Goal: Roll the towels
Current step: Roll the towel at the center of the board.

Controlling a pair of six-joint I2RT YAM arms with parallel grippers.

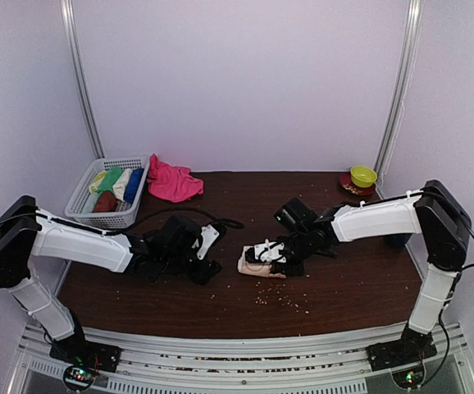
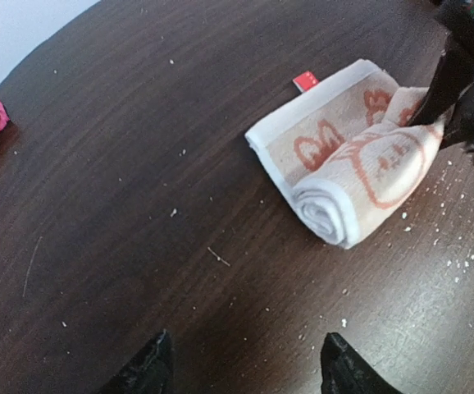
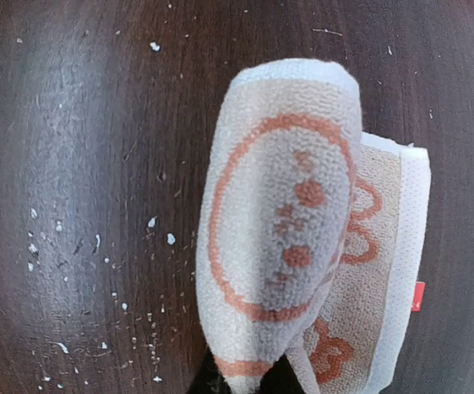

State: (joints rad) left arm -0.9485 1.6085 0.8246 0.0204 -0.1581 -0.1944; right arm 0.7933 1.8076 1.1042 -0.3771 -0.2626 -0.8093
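A peach-orange patterned towel [image 1: 257, 264] lies partly rolled at the table's middle. The roll [image 2: 360, 185] rests against its flat tail with a red tag [image 2: 306, 80]. My right gripper [image 1: 273, 253] is shut on the roll's right end. In the right wrist view the roll [image 3: 282, 222] fills the middle of the frame and hides the fingers at the bottom. My left gripper [image 2: 245, 373] stands open above bare table, left of the towel and apart from it. A hot pink towel [image 1: 172, 182] lies crumpled at the back left.
A white mesh basket [image 1: 81, 205] at the back left holds rolled green, cream, blue and brown towels. A yellow-green bowl [image 1: 363, 176] sits at the back right. Pale crumbs [image 1: 282, 297] are scattered in front of the towel.
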